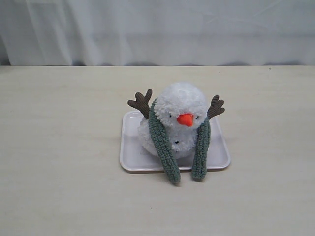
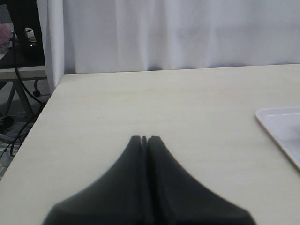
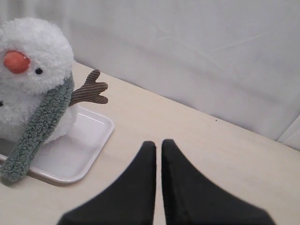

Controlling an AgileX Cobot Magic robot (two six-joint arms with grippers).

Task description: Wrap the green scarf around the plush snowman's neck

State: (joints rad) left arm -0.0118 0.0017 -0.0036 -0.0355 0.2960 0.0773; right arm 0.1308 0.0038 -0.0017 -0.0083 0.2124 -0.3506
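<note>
Both grippers are empty, with their jaws pressed together: the left gripper [image 2: 144, 138] over bare table, the right gripper [image 3: 158, 143] beside the tray [image 1: 129, 147]. There the plush snowman [image 1: 179, 101] sits, with the green scarf [image 1: 165, 147] draped behind its head and 2 ends dangling in front. The fleece looks soft, limp and grippy, so pinch near 1 loose end. The light plush may tip.

Bright, even, diffuse light here. Only faint, soft shadows hug the near rim of the tray [image 1: 129, 147] and the ends of the green scarf [image 1: 164, 145]. The white curtain [image 1: 157, 29] runs pale, nearly washed out. In the wrist views the left gripper [image 2: 144, 138] and right gripper [image 3: 158, 143] are dark, blurred shapes, out of focus, and the tray's corner glares white.
</note>
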